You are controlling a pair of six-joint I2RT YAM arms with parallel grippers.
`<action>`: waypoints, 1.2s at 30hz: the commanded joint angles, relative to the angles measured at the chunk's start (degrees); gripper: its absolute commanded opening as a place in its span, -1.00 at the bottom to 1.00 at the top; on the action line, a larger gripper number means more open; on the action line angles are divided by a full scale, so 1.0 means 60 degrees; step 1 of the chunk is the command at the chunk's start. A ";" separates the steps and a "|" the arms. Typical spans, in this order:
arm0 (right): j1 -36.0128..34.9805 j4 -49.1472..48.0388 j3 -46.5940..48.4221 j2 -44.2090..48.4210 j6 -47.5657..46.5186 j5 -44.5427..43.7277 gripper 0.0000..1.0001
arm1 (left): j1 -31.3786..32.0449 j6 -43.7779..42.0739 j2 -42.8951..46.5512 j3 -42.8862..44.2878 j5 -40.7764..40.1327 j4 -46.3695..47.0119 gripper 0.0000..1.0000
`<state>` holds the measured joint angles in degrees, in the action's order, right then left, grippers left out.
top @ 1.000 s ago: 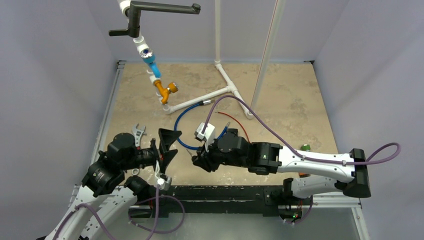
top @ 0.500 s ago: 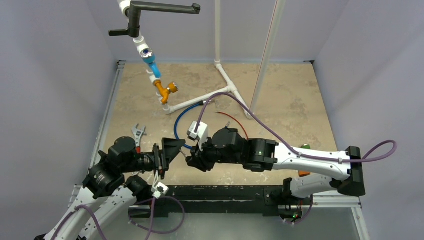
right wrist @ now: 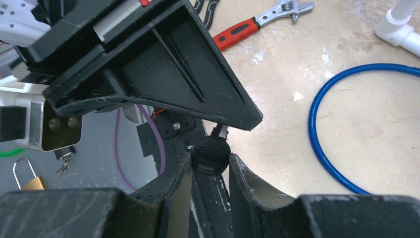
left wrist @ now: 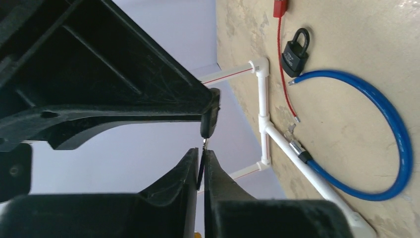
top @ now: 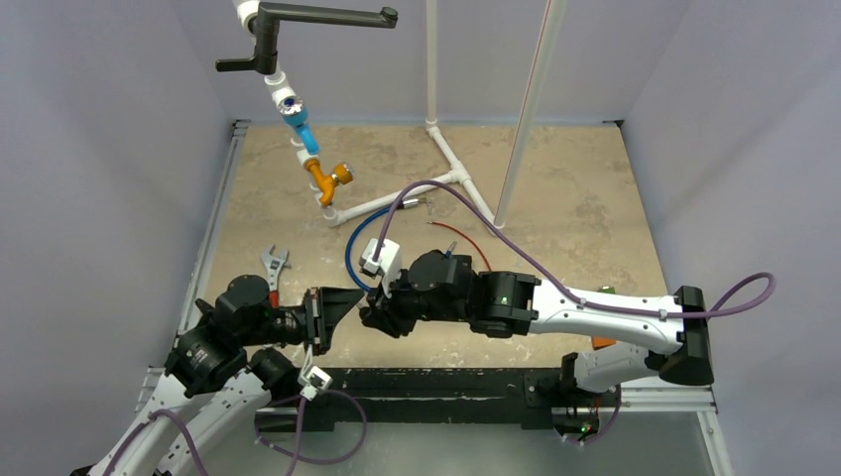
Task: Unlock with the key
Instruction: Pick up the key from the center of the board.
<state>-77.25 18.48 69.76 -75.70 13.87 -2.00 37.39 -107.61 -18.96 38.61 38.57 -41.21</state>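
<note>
A second ago the left gripper stood wide open and apart from the right gripper. Now the two meet tip to tip, and the right arm has swung over towards it. The left jaws are drawn nearly together, pinching the thin blade of the key. The right jaws stand partly open, clamped on the key's round black head.

Beyond the left jaws, well apart, the black padlock lies flat on the table. It sits beside a red cable, near the end of a blue hose loop. A white pipe frame lies farther out. A red-handled adjustable wrench lies past the right fingers. The table under the joined jaws is bare.
</note>
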 commanded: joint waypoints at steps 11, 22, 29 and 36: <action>-0.0026 -0.1557 -0.0405 0.0636 0.0888 -0.0067 -0.01 | 0.0101 0.0927 0.0409 -0.0394 -0.0163 0.1833 -1.00; 0.2205 -0.4105 -0.2483 0.2140 0.3669 0.3063 0.17 | 0.0112 0.0168 0.0770 -0.1281 -0.0792 0.3729 -1.00; 0.2629 -0.5201 -0.2616 0.1481 0.4620 0.4462 0.18 | 0.0114 -0.0481 0.0755 -0.1467 -0.0881 0.4452 -1.00; 0.2899 -0.6558 -0.2959 0.1241 0.5494 0.5228 0.12 | 0.0127 -0.0698 0.0855 -0.1454 -0.0981 0.4466 -1.00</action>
<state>-60.53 -12.75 52.34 -68.29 42.89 25.10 37.87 -109.45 -14.52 29.76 32.64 -17.23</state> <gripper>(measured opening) 0.574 0.009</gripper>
